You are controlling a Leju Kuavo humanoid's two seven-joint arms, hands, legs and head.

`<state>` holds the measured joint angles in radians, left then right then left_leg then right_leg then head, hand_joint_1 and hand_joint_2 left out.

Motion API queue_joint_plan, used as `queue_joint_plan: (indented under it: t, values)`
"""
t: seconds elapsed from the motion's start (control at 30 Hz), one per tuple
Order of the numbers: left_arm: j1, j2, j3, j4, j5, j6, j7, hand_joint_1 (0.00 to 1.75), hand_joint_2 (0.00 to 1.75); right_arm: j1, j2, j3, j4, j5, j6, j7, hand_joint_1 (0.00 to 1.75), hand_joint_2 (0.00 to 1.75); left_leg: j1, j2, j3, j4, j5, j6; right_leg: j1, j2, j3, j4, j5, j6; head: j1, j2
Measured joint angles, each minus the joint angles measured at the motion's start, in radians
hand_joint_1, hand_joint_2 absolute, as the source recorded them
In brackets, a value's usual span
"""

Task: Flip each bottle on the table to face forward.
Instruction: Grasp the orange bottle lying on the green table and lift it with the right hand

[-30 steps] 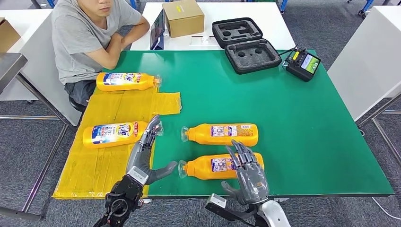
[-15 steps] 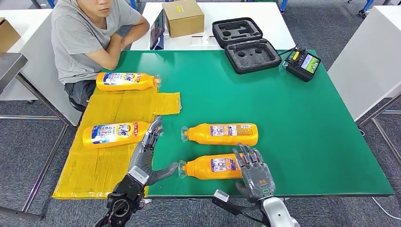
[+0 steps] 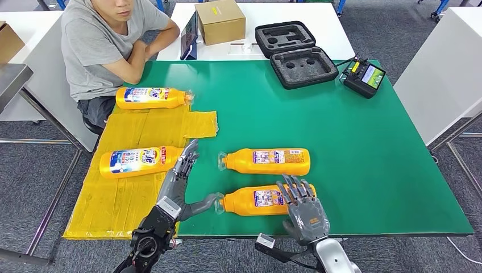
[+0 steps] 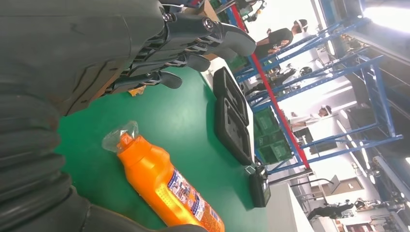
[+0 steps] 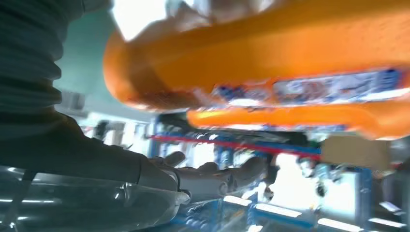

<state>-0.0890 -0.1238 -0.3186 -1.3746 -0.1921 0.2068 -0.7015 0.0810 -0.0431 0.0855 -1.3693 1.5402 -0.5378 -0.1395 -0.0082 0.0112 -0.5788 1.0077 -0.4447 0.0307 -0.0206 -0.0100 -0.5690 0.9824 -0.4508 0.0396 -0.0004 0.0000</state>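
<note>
Four orange bottles lie on their sides. Two with blue and white labels rest on the yellow mat (image 3: 113,199): a far one (image 3: 150,98) and a near one (image 3: 136,161). Two with small labels lie on the green table (image 3: 352,170): a farther one (image 3: 267,161) and a nearer one (image 3: 256,201). My left hand (image 3: 177,185) is open, its fingers stretched toward the near mat bottle's neck and its thumb toward the nearer table bottle's cap. My right hand (image 3: 304,209) is open, fingers spread over that bottle's base end. In the right wrist view the bottle (image 5: 270,63) looms close to my fingers (image 5: 208,176). The left wrist view shows an orange bottle (image 4: 164,186).
A person in a grey shirt (image 3: 102,40) sits at the table's far left corner. At the back stand a cardboard box (image 3: 220,21), an open black case (image 3: 295,54) and a handheld controller (image 3: 365,77). The table's front edge runs just under my hands.
My right hand has dropped and drawn back toward the nearer table bottle's base end. My left hand has edged slightly forward. The bottles have not moved.
</note>
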Motion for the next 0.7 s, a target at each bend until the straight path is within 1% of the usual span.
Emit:
queue_joint_plan:
  t: [0.07, 0.13, 0.33, 0.7]
  values:
    - [-0.001, 0.0, -0.002, 0.004, 0.003, 0.003, 0.0, 0.0, 1.75, -0.003, -0.021, 0.016, -0.005, 0.02, -0.026, 0.072, 0.0, 1.75, 0.0, 0.0, 0.0, 0.0, 0.0, 0.0, 0.0, 0.0, 0.0, 0.0, 0.0, 0.0, 0.0, 0.0]
    - [-0.002, 0.0, -0.005, 0.008, 0.005, 0.006, 0.0, 0.0, 1.75, -0.006, -0.04, 0.032, -0.009, 0.026, -0.037, 0.114, 0.0, 1.75, 0.0, 0.0, 0.0, 0.0, 0.0, 0.0, 0.0, 0.0, 0.0, 0.0, 0.0, 0.0, 0.0, 0.0]
    - [-0.009, 0.0, -0.019, 0.017, 0.006, 0.009, 0.0, 0.0, 1.75, -0.013, -0.047, 0.034, -0.007, 0.031, -0.029, 0.081, 0.0, 1.75, 0.0, 0.0, 0.0, 0.0, 0.0, 0.0, 0.0, 0.0, 0.0, 0.0, 0.0, 0.0, 0.0, 0.0]
    - [-0.016, 0.0, -0.027, 0.03, 0.005, 0.012, 0.0, 0.0, 1.75, -0.037, -0.036, -0.027, 0.038, 0.031, -0.018, 0.059, 0.0, 1.75, 0.0, 0.0, 0.0, 0.0, 0.0, 0.0, 0.0, 0.0, 0.0, 0.0, 0.0, 0.0, 0.0, 0.0]
